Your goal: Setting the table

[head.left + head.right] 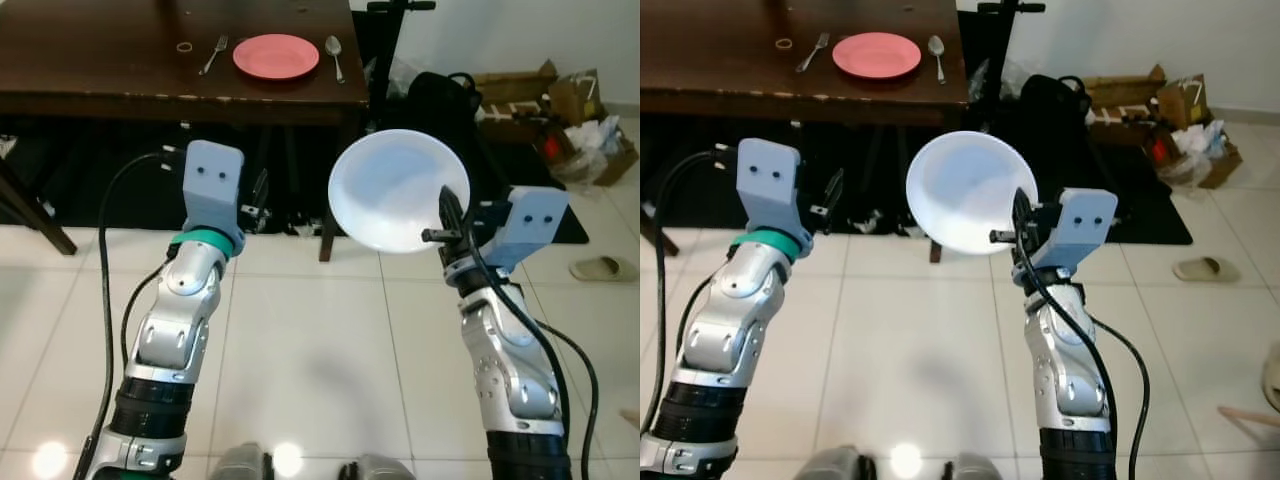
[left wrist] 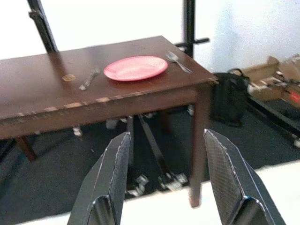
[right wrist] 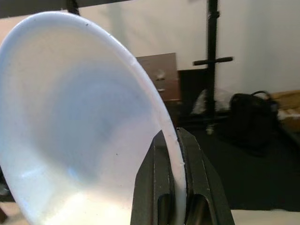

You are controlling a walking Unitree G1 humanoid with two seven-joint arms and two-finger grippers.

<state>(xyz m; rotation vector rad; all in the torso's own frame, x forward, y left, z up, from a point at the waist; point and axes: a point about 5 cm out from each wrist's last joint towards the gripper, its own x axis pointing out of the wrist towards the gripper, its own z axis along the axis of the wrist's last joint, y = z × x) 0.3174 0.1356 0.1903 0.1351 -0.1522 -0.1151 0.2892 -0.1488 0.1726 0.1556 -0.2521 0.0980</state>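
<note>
White bowl (image 1: 395,190) (tilted on edge) is pinched by its rim in the right gripper (image 3: 175,154), short of the table's (image 1: 120,75) near right corner; left gripper (image 2: 164,178) spread, holding nothing.

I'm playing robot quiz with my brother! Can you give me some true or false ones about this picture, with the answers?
1. The right gripper holds a white bowl by its rim. True.
2. The pink plate lies on the floor. False: it is on the brown table.
3. A fork and a spoon lie on either side of the pink plate. True.
4. The left gripper carries a cup. False: its jaws are open and hold nothing.
5. The white bowl is already on the table. False: it is held above the tiled floor.
</note>
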